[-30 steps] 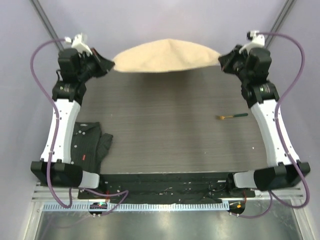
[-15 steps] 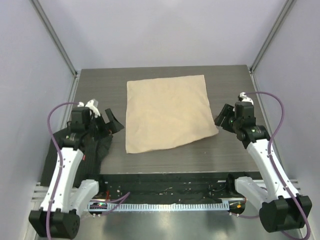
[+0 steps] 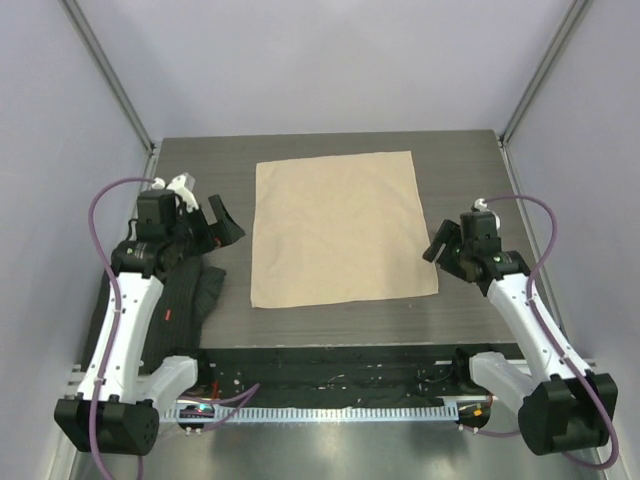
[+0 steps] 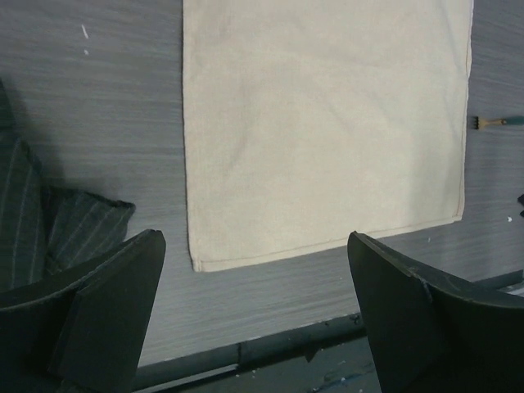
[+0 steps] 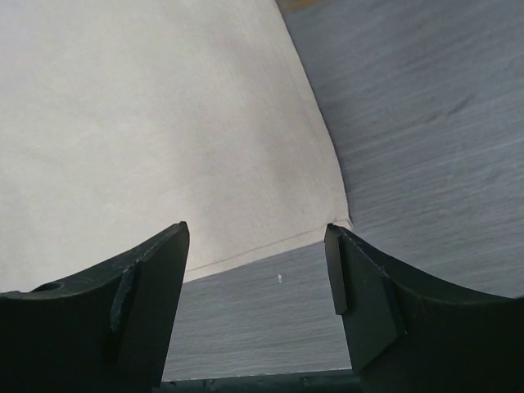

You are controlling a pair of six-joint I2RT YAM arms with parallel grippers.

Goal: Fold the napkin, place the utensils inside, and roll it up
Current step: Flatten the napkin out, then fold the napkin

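Your napkin (image 3: 340, 228) is lying squarer than a moment ago. Left gripper (image 3: 222, 224) and right gripper (image 3: 441, 250) are hanging open, empty; folding is waiting.

Left claw (image 3: 227, 227) and right claw (image 3: 438, 251) hover agape.

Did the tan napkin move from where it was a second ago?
Yes. The napkin came toward the near edge of the table: from held up over its far edge to lying flat in its middle.
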